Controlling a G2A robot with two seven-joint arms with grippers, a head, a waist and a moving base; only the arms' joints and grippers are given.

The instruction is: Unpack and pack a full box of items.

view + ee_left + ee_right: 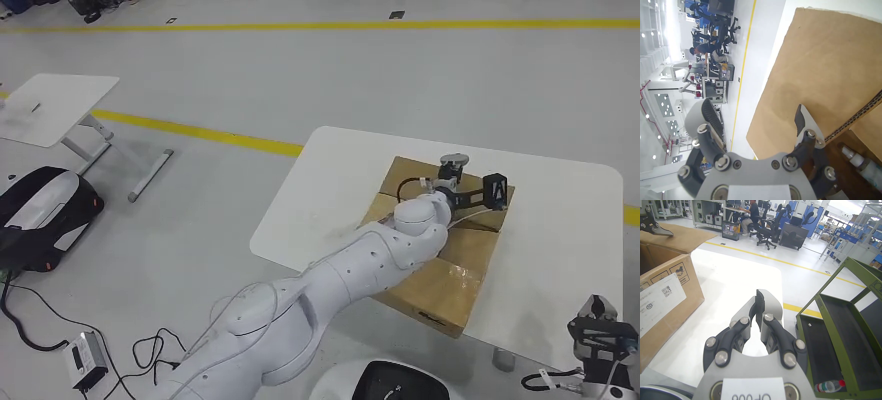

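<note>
While the box (450, 290) stands open on the worktop (560, 200), we judge its corrugated far flap (819, 66) to be light and fairly stiff. It should hinge readily along its crease but may buckle if pinched mid-panel, so the free edge looks the best place to take hold. Our left gripper (752, 106) hangs over that flap with fingers spread, one fingertip above the cardboard and the other beyond the flap's edge, so the edge lies between them; we cannot tell whether a pad touches the board. Inside the box, near the flap's hinge, lies a small white bottle (853, 157), probably light and smooth and apt to slip. Our right gripper (758, 306), fingertips pressed together on nothing, hangs over the worktop well apart from the box, near a green cart (859, 265).
</note>
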